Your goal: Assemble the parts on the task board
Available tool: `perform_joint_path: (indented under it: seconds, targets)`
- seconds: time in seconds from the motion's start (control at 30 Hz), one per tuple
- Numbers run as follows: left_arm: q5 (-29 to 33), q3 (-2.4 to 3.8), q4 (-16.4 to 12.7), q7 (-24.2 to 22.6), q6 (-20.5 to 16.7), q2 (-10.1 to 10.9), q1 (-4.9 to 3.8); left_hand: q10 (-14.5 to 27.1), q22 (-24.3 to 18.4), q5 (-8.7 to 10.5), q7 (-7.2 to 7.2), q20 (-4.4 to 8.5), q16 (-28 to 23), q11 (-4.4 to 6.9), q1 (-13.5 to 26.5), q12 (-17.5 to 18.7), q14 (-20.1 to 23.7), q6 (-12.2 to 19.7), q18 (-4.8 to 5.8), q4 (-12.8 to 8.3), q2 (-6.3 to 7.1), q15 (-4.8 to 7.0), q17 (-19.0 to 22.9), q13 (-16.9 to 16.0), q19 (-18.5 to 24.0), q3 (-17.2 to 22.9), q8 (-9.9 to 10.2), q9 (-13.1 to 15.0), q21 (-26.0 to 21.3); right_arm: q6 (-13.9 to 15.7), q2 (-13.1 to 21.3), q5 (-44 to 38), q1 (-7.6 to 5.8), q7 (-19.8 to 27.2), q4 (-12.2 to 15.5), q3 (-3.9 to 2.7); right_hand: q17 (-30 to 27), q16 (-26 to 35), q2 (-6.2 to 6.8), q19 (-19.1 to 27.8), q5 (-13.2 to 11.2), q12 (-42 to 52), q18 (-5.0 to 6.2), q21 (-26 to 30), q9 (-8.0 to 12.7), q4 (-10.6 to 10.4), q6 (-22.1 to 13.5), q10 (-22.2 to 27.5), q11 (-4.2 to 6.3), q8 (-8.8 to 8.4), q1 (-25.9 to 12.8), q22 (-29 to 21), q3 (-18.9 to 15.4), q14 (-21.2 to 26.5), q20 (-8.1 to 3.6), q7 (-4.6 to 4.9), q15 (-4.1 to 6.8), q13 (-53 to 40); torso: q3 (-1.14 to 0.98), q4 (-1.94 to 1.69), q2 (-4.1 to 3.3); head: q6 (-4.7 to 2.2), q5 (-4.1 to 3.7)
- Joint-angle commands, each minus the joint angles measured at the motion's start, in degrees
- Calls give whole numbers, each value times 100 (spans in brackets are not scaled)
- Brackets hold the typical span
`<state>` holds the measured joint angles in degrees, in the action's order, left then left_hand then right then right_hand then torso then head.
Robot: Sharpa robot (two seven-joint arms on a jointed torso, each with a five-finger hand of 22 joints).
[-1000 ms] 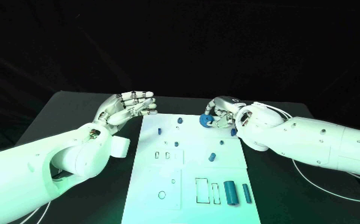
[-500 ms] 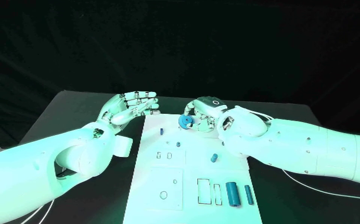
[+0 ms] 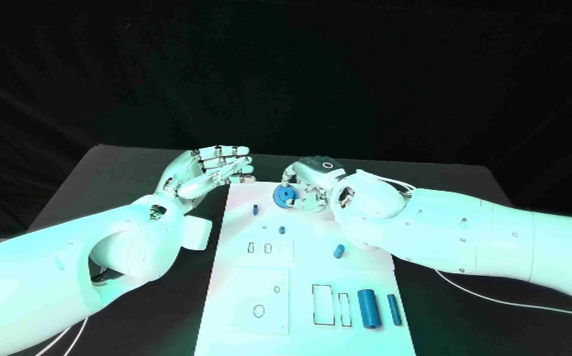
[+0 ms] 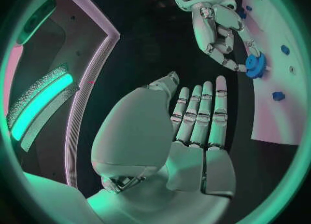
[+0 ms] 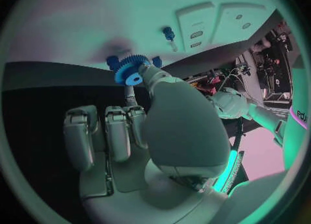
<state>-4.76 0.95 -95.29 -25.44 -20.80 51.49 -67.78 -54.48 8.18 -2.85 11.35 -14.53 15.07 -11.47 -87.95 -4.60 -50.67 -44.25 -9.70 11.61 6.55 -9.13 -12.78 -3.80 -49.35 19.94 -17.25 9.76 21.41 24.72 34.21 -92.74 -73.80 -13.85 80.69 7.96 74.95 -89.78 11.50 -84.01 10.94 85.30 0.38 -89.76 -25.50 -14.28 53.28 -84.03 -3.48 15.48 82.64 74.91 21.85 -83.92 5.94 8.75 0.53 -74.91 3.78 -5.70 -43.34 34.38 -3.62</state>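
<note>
Place: a robot test lab, or a staged demo booth.
Backdrop: plain black all around and behind the black table [image 3: 119, 176], with no household furniture in sight.
Work surface: a white task board [image 3: 269, 290] with cut-out slots lay in the middle of the table, carrying small blue parts [image 3: 367, 307].
Lighting: glowing green and pink light strips [image 4: 39, 105] shone close to the robot's arms, casting a teal tint.
Equipment: cluttered cables and gear [image 5: 266, 58] sat beyond the table.
</note>
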Motion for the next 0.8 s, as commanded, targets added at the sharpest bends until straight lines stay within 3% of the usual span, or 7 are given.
perform_joint_path:
  seconds: [0.03, 0.3, 0.8]
  targets:
    - [8, 5, 12, -34, 108, -14, -6, -25, 5, -8, 330, 16, 14, -19, 14, 26, -42, -43, -56, -8, 34, 5, -6, 9, 11, 29, 22, -8, 31, -220, -68, -60, 44, 63, -71, 1, 1466, -7, 10, -599, -19, -26, -38, -24, -9, 1, 124, -184, 37, 1, -70, 1509, 36, -598, -54, -104, 39, -1029, -7, -12, -3, 7, 17]
    - [6, 5, 50, -19, 110, -3, -7, -25, 5, -8, 330, 16, 14, -19, 14, 26, -42, -43, -56, -8, 34, 5, -6, 9, 11, 29, 22, -8, 31, -308, -146, -31, 93, 89, -161, 2, 1464, -6, 25, -599, -15, -31, -38, -24, -5, 0, 122, -180, 34, -7, -92, 1509, 43, -598, -54, -102, 39, -1025, 3, -5, -5, 18, 30]
    - [-4, 5, -15, 25, 133, 17, -8, -23, 12, -8, 333, 14, 8, -22, 50, 52, -41, -42, -57, -35, 58, 3, -25, 8, 27, 96, 39, -21, 56, -313, -219, -44, 112, 13, -329, 9, 1416, 13, 88, -599, -23, -143, -38, -24, 25, -23, 58, -88, 14, -77, -229, 1509, 78, -586, -42, -75, 19, -926, 1, -2, 3, 36, 46]
